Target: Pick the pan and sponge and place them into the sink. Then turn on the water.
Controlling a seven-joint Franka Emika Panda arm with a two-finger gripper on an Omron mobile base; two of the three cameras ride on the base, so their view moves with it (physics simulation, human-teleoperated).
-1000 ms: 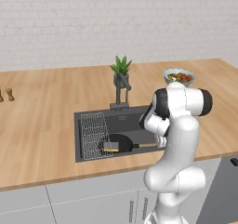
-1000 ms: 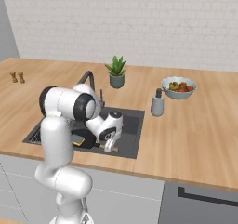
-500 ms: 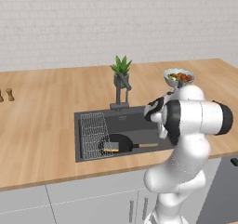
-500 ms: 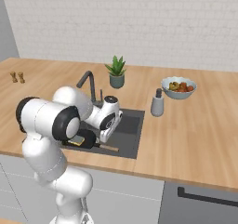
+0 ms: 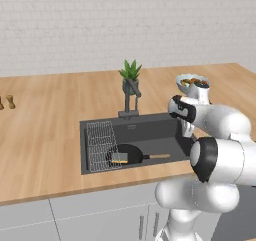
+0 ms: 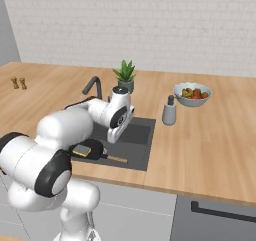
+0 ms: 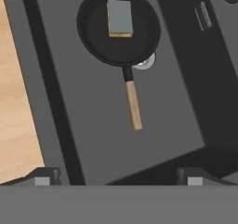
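At the left of the left base view a wire grid rack [image 5: 101,144] lies in the dark grey sink [image 5: 150,130], set in the wooden tabletop [image 5: 45,125]. The round black pan [image 5: 125,154] with its straight wooden handle lies beside the rack, the small rectangular sponge [image 5: 119,158] resting in it. At the right, the white arm bends over the basin; the fingers [image 7: 116,177] gape wide and empty above the handle.
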